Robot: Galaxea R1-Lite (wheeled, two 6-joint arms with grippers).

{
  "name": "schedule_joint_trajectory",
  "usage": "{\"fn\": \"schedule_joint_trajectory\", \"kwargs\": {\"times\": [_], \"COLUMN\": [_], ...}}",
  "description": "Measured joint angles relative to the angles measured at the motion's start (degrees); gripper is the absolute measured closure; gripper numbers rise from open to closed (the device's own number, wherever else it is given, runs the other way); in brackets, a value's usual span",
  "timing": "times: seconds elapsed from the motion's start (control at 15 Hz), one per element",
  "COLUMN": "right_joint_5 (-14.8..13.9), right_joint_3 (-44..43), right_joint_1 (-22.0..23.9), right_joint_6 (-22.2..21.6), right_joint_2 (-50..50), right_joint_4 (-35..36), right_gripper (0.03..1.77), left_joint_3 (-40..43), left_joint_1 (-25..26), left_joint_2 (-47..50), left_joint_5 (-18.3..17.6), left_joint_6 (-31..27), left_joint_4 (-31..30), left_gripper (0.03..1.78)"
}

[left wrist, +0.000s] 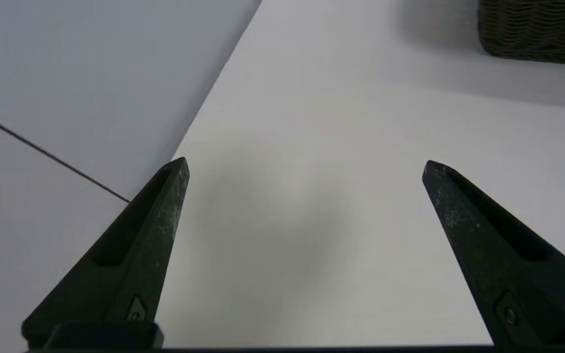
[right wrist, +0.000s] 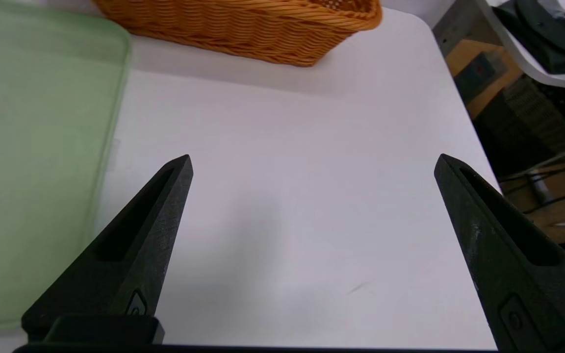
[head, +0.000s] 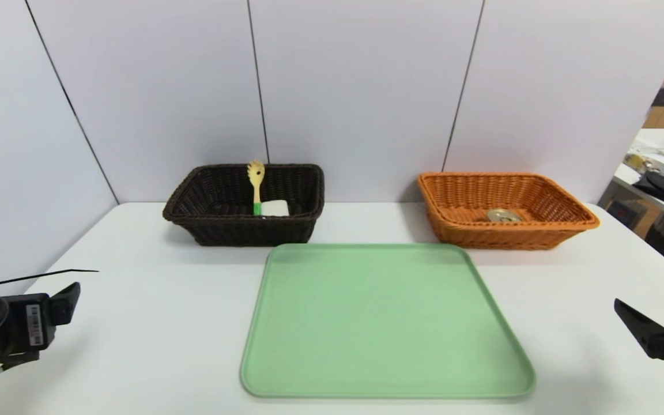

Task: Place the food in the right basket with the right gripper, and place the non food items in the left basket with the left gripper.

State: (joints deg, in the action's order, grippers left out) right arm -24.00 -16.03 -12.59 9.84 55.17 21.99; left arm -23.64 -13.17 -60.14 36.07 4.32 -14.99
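Since can (head: 504, 215), fork (head: 256, 183) and block (head: 275, 208) are sitting sorted in baskets, looking finished; both grippers (left wrist: 305, 166) (right wrist: 313, 164) hanging with jaws apart, gripping nothing.

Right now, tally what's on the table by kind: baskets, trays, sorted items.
Baskets: 2 (dark brown basket, orange basket)
Trays: 1 (green tray, nothing on it)
Non-food items: 2 (pasta fork, white block, both in the dark brown basket)
Food: 1 (tin can, in the orange basket)
Total: 6

Lab: partition panels (head: 366, 86), cluttered desk (head: 663, 173)
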Motion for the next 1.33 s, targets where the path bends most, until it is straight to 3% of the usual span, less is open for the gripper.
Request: {"fn": "schedule_joint_trajectory", "kwargs": {"times": [0.27,0.4,0.6,0.93,1.33], "right_joint_5": [0.1,0.7,5.2,8.7,12.5], "right_joint_3": [2.5,2.9,1.5,1.3,4.6], "right_joint_1": [4.0,3.8,1.4,-2.8,1.6], "right_joint_6": [0.3,1.7,2.9,5.5,6.7], "right_joint_2": [-4.7,-7.8,-11.8,-17.4,-21.3], "right_joint_4": [-0.4,-0.3,0.4,0.7,5.5], "right_gripper": [0.1,0.1,0.1,0.1,0.1], "left_joint_3": [3.9,5.9,7.4,9.4,13.5], "left_joint_1": [3.1,3.4,2.7,-0.9,-1.3], "left_joint_2": [5.1,8.9,15.0,21.2,27.7], "left_joint_5": [-0.9,-4.5,-11.0,-14.3,-22.2], "left_joint_6": [-0.4,-2.3,-5.7,-11.2,-11.0], "left_joint_4": [-0.3,-0.8,-4.5,-7.1,-7.7], "left_gripper": [0.12,0.12,0.12,0.12,0.12]}}
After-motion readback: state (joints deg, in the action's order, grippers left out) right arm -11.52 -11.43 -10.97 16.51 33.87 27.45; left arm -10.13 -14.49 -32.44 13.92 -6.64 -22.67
